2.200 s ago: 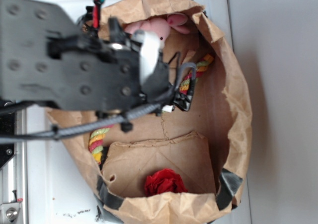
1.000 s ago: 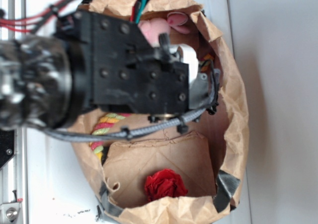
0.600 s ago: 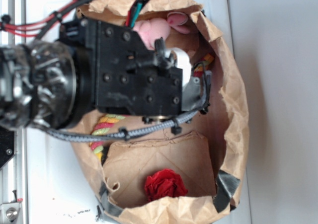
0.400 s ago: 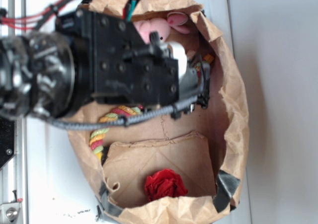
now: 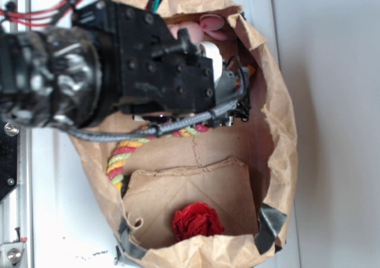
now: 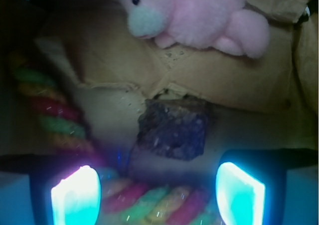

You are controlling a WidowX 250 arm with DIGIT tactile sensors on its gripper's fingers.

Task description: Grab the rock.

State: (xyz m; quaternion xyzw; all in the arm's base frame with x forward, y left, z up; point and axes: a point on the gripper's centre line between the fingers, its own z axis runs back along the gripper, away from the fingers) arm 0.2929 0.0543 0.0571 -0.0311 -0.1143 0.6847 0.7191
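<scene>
One rock sits on the brown paper floor of the bag, a blocky dark chunk with no clear long axis, only slightly wider than tall in the wrist view, its flat faces roughly square to the camera. Bare paper lies around it on both sides. The pink plush lies beyond the rock, apart from it, and the coloured rope curves past the rock's left side and in front of it, close to its near edge. The gripper hangs just short of the rock with its fingers spread wide, one to each side and wider than the rock, holding nothing. From outside, the arm hides the rock; the red ruffled ball rests far from it at the bag's near wall. Against 0.4 s ago, the arm has shifted up, uncovering more rope.
</scene>
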